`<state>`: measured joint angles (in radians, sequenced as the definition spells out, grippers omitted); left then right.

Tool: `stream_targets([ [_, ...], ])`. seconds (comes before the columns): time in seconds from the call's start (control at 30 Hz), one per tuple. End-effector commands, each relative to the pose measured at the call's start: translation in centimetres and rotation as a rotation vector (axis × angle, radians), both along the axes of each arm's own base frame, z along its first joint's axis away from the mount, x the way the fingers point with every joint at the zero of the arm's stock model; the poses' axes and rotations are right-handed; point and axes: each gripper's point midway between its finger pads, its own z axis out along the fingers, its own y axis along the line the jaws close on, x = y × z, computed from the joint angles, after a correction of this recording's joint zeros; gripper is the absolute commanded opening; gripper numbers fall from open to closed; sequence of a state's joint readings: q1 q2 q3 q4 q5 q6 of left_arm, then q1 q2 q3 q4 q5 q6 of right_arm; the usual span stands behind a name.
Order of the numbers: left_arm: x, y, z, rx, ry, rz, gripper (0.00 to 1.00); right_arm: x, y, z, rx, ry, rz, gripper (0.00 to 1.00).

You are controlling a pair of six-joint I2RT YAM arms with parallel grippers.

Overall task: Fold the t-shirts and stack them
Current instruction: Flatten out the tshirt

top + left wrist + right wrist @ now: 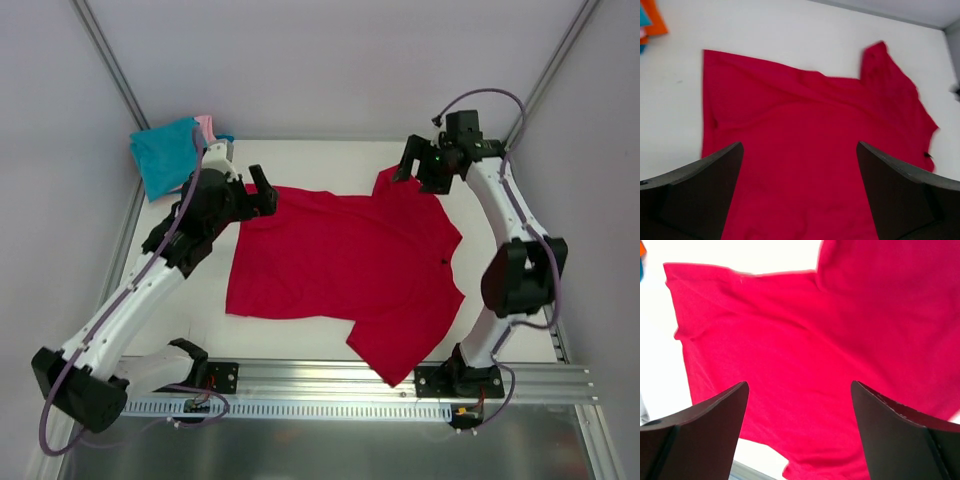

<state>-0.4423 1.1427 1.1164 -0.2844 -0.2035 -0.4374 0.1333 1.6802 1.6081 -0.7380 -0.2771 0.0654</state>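
Both open grippers hover above the spread red t-shirt.

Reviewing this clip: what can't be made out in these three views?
- Corner pile: in the top view the left arm covers part of it; only teal and pink show, so the shirt count is unclear.
- Same pile in the left wrist view: cut off by the frame edge, only orange and teal slivers.
- Red shirt: its near sleeve hangs past the table edge; its underside is hidden.
- Right wrist view: the shirt fills most of the frame, partly cut off.
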Motion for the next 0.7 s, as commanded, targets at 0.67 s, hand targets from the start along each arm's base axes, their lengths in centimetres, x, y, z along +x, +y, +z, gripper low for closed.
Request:
stream_targets([
  [0.67, -14.8, -0.6, -1.2, -0.255, 0.054, -0.280, 0.99, 16.1, 1.1, -9.5, 0.278, 0.080, 0.006, 0.99],
])
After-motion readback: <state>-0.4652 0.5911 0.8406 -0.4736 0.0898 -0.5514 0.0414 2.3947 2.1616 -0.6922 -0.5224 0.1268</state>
